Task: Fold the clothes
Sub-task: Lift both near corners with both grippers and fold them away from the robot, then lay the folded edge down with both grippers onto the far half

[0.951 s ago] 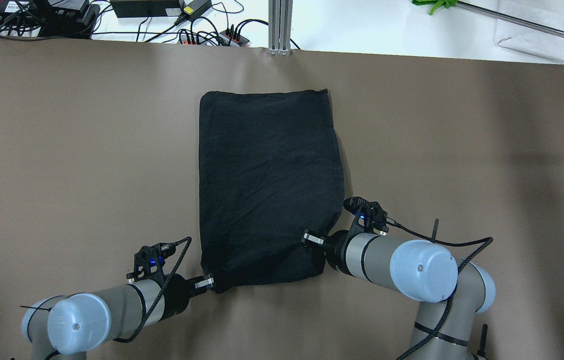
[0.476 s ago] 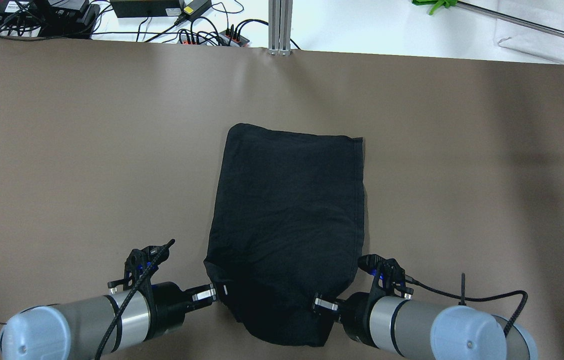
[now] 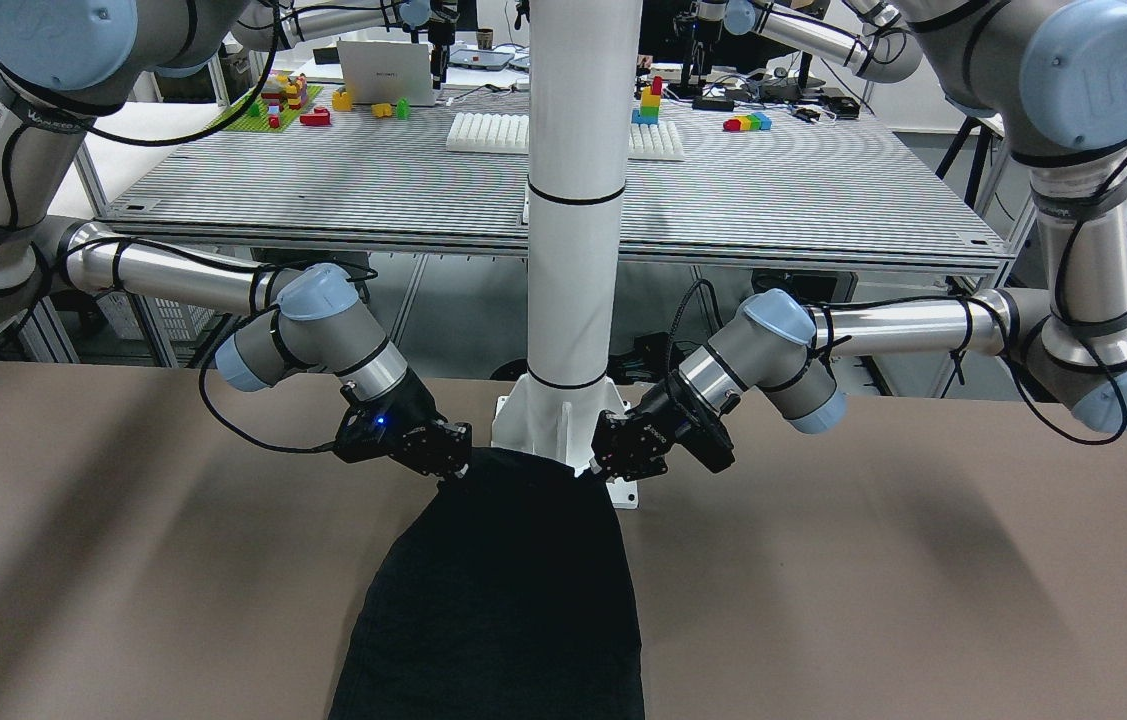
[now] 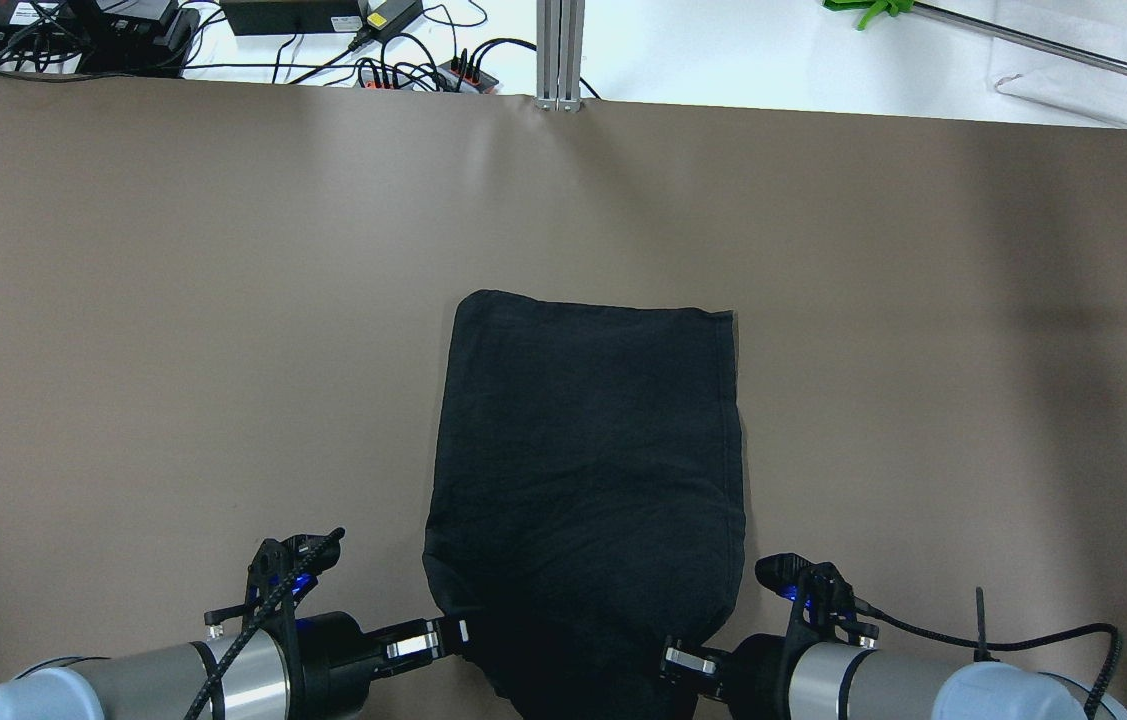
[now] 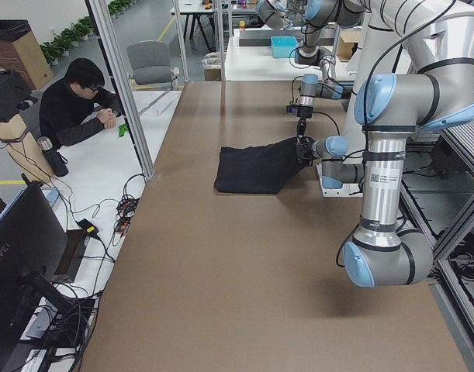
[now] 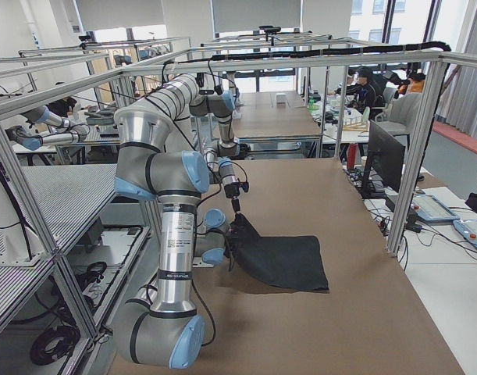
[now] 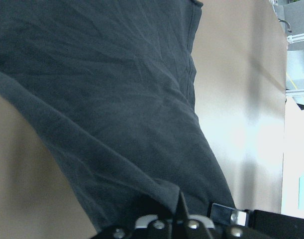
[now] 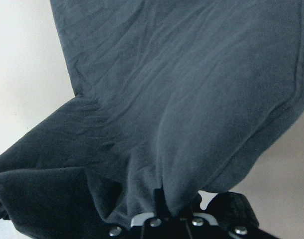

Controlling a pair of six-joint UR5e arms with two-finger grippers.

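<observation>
note that the left gripper (image 4: 451,632) and right gripper (image 4: 671,660) are each clamped on a near corner of the black garment (image 4: 588,450). its long axis runs straight away from the robot across the table (image 4: 173,300), and both arms are equally near.

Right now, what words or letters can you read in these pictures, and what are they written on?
"HUAWEI": on the black monitor in the left-side view.
"UR": faint, on the blue joint cap in the front view.
White label on the black box: too small to read.
Sticker on the left arm: too small to read.
Black garment: no print.
</observation>
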